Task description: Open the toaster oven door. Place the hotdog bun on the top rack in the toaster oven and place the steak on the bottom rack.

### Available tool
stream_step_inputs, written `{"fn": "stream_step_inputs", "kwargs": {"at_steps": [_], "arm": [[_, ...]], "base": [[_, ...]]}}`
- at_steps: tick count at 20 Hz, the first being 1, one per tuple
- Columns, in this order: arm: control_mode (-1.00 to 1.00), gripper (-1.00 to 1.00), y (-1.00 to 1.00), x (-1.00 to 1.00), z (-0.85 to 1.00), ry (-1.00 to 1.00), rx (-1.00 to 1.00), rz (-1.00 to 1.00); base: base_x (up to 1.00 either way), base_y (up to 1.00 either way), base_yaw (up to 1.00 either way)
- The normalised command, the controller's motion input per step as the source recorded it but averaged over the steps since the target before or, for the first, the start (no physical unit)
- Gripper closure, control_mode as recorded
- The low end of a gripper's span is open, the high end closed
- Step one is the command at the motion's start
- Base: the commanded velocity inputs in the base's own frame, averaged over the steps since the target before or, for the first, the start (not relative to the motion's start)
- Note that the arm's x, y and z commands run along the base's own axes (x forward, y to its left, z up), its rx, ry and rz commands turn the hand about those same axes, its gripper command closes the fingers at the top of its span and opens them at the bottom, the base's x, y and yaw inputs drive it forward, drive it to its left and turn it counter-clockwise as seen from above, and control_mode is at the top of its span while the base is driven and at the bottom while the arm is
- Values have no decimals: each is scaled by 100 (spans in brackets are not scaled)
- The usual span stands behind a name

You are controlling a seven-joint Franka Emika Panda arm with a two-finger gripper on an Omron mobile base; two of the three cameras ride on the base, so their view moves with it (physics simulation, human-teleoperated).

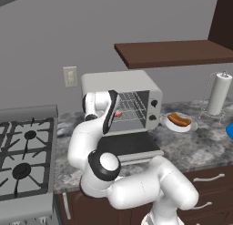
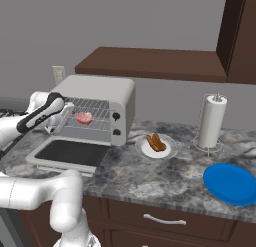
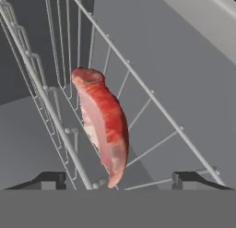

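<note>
The toaster oven [image 1: 123, 80] [image 2: 100, 86] stands on the counter with its door [image 1: 129, 144] [image 2: 70, 152] dropped flat in front. Inside, the pink-red steak [image 1: 118, 113] [image 2: 83, 117] [image 3: 103, 125] lies on a wire rack [image 3: 138, 84]; I cannot tell which of the two racks it is. My gripper [image 1: 115, 113] [image 2: 69, 115] [image 3: 120, 180] is at the oven mouth, open, its fingertips [image 3: 48, 180] wide apart on either side of the steak's near end without touching it. The hotdog bun [image 1: 179, 120] [image 2: 156, 142] rests on a white dish [image 1: 191, 126] [image 2: 167, 153] right of the oven.
A black-grated stove [image 1: 25, 151] lies to the left. On the right stand a paper towel roll [image 1: 219, 94] [image 2: 211, 121] and a blue plate [image 2: 231, 183]. A brown shelf [image 1: 177, 53] hangs above the oven.
</note>
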Motion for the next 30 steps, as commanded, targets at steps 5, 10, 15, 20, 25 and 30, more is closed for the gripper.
{"fn": "stream_step_inputs", "kwargs": {"at_steps": [5,10,15,20,25,30], "arm": [[-100,100,3,-1,0,1,0,-5],[-100,100,2,-17,0,7,0,-9],[-100,100,2,-29,0,14,0,-12],[-100,100,2,-42,0,19,0,-14],[-100,100,1,-50,-2,20,0,-14],[-100,100,0,-55,-6,19,0,-14]], "base": [[0,0,0],[0,0,0],[0,0,0],[0,0,0],[0,0,0],[0,0,0]]}}
